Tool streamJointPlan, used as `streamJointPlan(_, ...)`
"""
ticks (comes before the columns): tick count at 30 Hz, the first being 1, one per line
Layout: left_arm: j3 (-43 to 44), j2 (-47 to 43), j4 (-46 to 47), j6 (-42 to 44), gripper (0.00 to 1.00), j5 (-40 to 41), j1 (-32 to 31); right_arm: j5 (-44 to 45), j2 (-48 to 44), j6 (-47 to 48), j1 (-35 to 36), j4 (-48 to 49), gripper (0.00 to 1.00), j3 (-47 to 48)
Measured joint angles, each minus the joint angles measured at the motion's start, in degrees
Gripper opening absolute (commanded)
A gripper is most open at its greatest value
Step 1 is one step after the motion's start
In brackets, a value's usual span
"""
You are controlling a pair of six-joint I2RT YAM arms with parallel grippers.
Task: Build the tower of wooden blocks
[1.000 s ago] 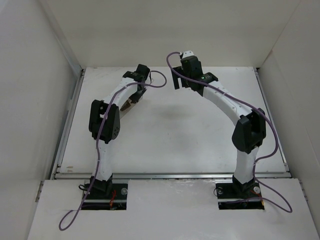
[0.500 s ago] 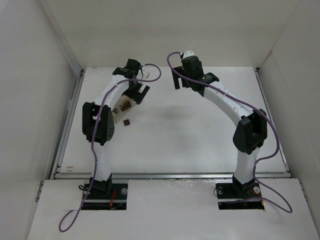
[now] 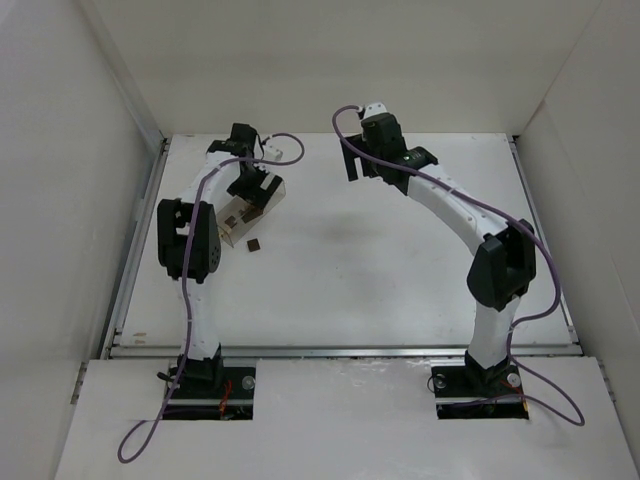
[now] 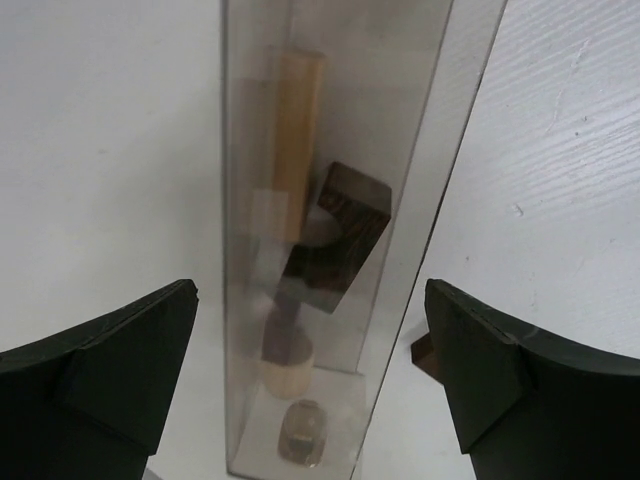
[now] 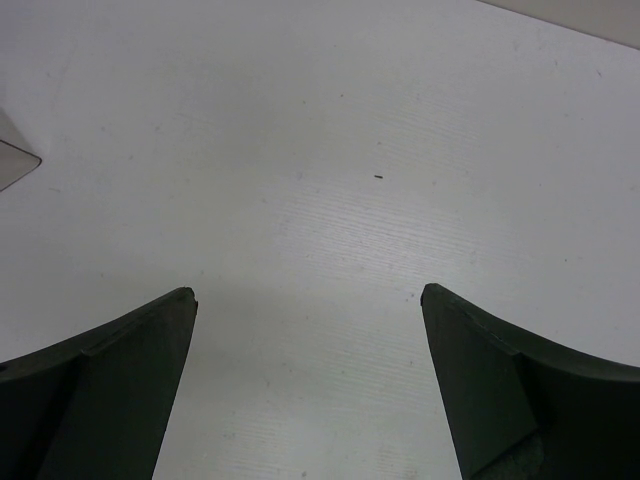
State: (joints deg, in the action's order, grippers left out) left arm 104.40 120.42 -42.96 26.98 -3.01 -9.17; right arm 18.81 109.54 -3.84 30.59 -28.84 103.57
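Upper left of the top view, you have nothing stacked: tan slab (image 4: 297,130), dark cube (image 4: 340,235) and cylinder (image 4: 285,368) sit in the clear box (image 4: 255,150) beneath your wide-open left gripper (image 4: 310,290), right gripper (image 5: 308,290) spread and empty.

two arms, left arm (image 3: 196,312) and right arm (image 3: 450,208): white links, black joint housings. purple cable (image 3: 140,425) along each; black base plates (image 3: 210,385). fingers (image 4: 110,370) matte black, wedge-shaped.

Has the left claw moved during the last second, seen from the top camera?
Yes. The left claw shifted left, toward the table's left rail, and now straddles the clear plastic box.
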Motion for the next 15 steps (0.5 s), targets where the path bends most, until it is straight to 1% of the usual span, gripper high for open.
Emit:
streamJointPlan(1,0.0,0.74,-0.09,0.24,0.89,-0.35,-0.11,0.0,-0.17,-0.02,0.17,0.04,1.0,-0.37)
streamJointPlan(2,-0.04,1.31,-0.15,0.44,0.82,-0.9,-0.11,0.02,-0.28,0.04,0.28,-0.04,1.0,-0.63)
streamJointPlan(3,-0.07,1.62,-0.24,0.59,0.63,-1.42,-0.11,0.02,-0.35,0.09,0.42,0.02,1.0,-0.92)
streamJointPlan(4,-0.07,1.77,-0.26,0.7,0.51,-1.86,-0.07,0.02,-0.5,0.17,0.55,0.04,1.0,-1.22)
streamJointPlan(6,-0.07,1.79,-0.11,1.03,0.2,-2.49,0.13,0.04,-0.66,0.24,0.63,-0.13,1.0,-1.49)
streamJointPlan(7,-0.07,1.79,-0.13,1.07,0.0,-2.75,0.28,0.07,-0.74,0.24,0.63,-0.09,1.0,-1.49)
streamJointPlan(12,0.79,1.79,-0.66,-0.24,0.0,-1.16,0.0,0.44,-1.14,0.44,0.96,-0.04,1.0,-1.53)
streamJointPlan(13,1.07,1.79,-0.61,-0.5,0.0,0.11,-0.26,0.48,-1.16,0.44,0.98,-0.07,1.0,-1.53)
streamJointPlan(15,1.31,1.79,0.66,-0.98,0.0,6.05,-1.73,0.52,-1.16,0.46,1.14,-0.07,1.0,-1.53)
